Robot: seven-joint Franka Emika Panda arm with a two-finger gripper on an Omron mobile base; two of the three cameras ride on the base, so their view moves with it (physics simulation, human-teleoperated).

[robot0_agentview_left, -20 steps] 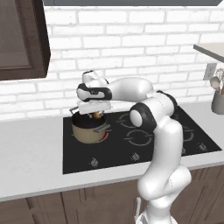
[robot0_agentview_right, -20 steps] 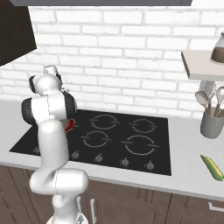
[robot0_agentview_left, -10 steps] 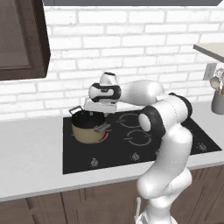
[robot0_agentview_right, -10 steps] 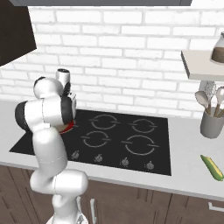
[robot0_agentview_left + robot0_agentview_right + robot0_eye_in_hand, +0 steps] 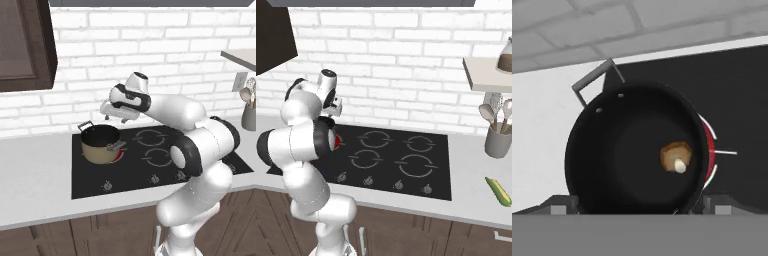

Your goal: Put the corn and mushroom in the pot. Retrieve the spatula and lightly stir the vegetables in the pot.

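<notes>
mushroom (image 5: 676, 157) lies on pot (image 5: 100, 144) floor, right of centre in hand view, directly under gripper (image 5: 118, 112) w/ jaws wide, empty. pot on left burner. corn (image 5: 499, 191) far right on counter (image 5: 476, 200), well apart.

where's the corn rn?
The corn lies on the counter at the far right of the right base view, right of the cooktop and in front of the utensil cup.

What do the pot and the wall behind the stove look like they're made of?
The pot looks like metal: smooth tan-gold sides, matte dark inside, thin grey loop handles; possibly enamel-coated. The wall looks like white-painted brick, shown by its staggered grey mortar lines.
</notes>
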